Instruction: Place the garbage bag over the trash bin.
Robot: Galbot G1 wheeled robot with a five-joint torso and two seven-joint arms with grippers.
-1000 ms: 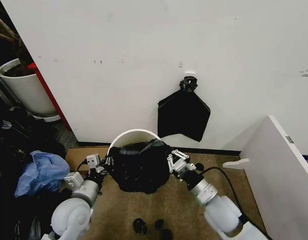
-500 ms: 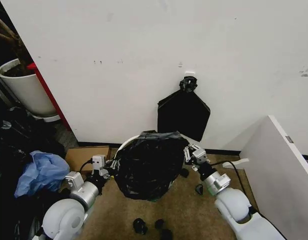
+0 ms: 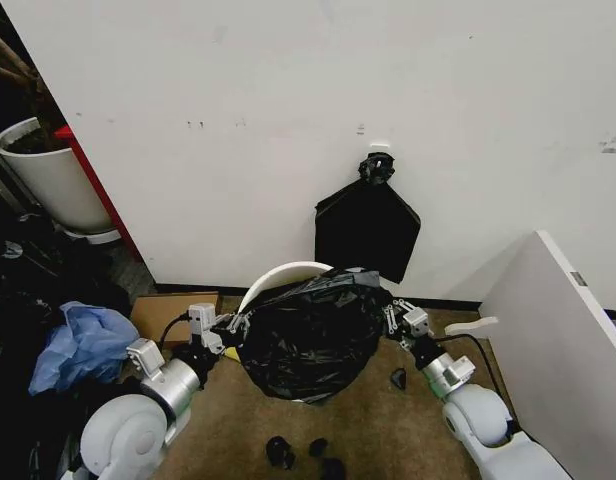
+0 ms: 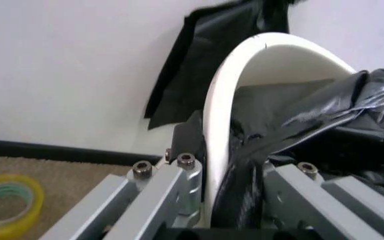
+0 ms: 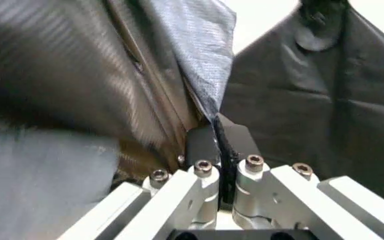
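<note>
The trash bin stands against the wall; a cream-white arc of its rim shows at the back left. The glossy black garbage bag is draped over the bin's mouth and front, covering the right side of the rim. My left gripper is at the bin's left side, shut on the bag's edge, with the rim standing between its jaws. My right gripper is at the bin's right side, pinching a fold of the bag tight.
A flat matte-black bundle hangs on the wall behind the bin. A white planter and a blue bag are at the left, a white panel at the right. Small black scraps and a tape roll lie on the carpet.
The right gripper has pulled the bag wider. The right gripper has moved to the right and farther off, stretching the bag across the bin's mouth; only the back-left rim still shows.
</note>
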